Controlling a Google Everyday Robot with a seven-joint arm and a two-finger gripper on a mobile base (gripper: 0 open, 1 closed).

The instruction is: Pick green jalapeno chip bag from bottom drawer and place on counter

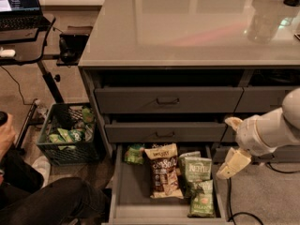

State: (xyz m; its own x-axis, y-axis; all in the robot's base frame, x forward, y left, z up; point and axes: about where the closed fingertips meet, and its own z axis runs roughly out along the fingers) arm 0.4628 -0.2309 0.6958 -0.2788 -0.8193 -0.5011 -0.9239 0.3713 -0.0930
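Note:
The bottom drawer (118,191) is pulled open below the counter (187,32). In it lie a brown-and-cream bag (162,171), a green "Kettle" bag (197,168), a small green bag at the back left (134,154), and the green jalapeno chip bag (202,199) at the front right, partly over the Kettle bag. My gripper (230,143) hangs to the right of the drawer, beside its right wall and above the floor. It is open and empty, with one finger up and one down.
Two closed grey drawers with bar handles (167,100) sit above the open one. A green crate (65,136) of snack bags stands on the floor at left, by a laptop stand (28,36). A person's legs (42,200) fill the lower left. A cable (234,214) lies at right.

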